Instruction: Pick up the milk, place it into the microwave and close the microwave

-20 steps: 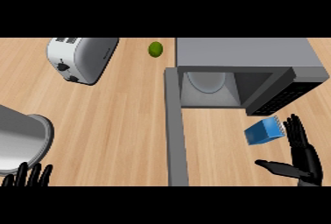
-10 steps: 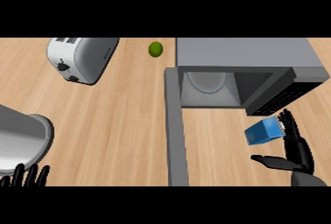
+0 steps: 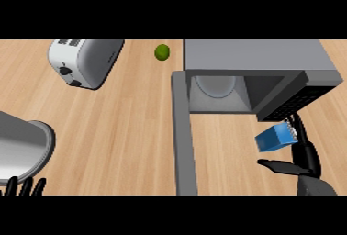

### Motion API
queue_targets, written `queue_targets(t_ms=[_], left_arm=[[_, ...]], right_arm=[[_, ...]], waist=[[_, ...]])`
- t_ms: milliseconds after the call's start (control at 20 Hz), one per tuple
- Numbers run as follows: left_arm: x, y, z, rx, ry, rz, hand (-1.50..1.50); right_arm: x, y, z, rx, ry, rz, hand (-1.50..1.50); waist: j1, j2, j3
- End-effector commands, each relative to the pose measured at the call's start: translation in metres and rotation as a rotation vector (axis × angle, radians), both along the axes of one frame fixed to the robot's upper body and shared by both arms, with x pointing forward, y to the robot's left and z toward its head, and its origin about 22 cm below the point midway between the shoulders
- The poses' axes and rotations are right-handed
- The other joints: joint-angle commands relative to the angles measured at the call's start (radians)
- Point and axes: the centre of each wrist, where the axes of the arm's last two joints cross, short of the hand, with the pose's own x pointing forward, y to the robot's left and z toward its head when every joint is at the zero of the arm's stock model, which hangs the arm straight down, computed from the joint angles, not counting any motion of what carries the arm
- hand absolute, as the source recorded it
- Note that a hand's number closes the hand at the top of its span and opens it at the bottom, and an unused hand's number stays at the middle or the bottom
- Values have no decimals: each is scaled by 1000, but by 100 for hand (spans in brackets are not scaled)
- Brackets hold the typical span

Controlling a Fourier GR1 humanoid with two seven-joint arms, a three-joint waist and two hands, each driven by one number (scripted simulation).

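A blue milk carton (image 3: 274, 138) stands on the wooden counter in front of the microwave's control panel. My right hand (image 3: 304, 156) is open just to its right, fingers stretched along the carton's right side and thumb reaching out below it. Whether the fingers touch the carton is not clear. The grey microwave (image 3: 257, 75) sits at the upper right with its door (image 3: 183, 137) swung open toward me, showing the turntable plate (image 3: 215, 85) inside. Only the fingertips of my left hand (image 3: 24, 187) show at the lower left edge, pointing up.
A white toaster (image 3: 82, 60) lies at the upper left. A small green lime (image 3: 162, 51) rests near the microwave's top left corner. A large metal pot (image 3: 20, 144) fills the left edge. Bare wood lies between the pot and the open door.
My right hand has drawn in leftward and toward the carton, fingers now alongside it. The left hand has sunk lower at the bottom edge. The carton has not moved.
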Motion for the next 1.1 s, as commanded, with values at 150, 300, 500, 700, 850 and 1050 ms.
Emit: queue_targets(t_ms=[150,300,500,700,850,1050], left_arm=[[-7,0,3,4,3,-12,-150],[10,2,-11,-2,-10,6,-150],[3,-13,-5,14,-26,2,-150],[-16,-4,-9,-8,19,-15,-150],[-2,-1,-10,-14,-3,-12,-150],[-4,-3,-16,-23,3,-24,-150]], right_arm=[[18,11,0,-81,-16,-106,150],[20,5,1,-189,-11,-78,150],[38,11,10,-205,-28,-161,150],[42,20,8,-134,-72,-169,150],[54,65,4,-129,-132,-167,150],[56,86,0,-86,-183,-104,150]], waist=[[14,7,5],[15,10,5],[20,9,5],[26,8,5],[25,10,5],[30,11,6]])
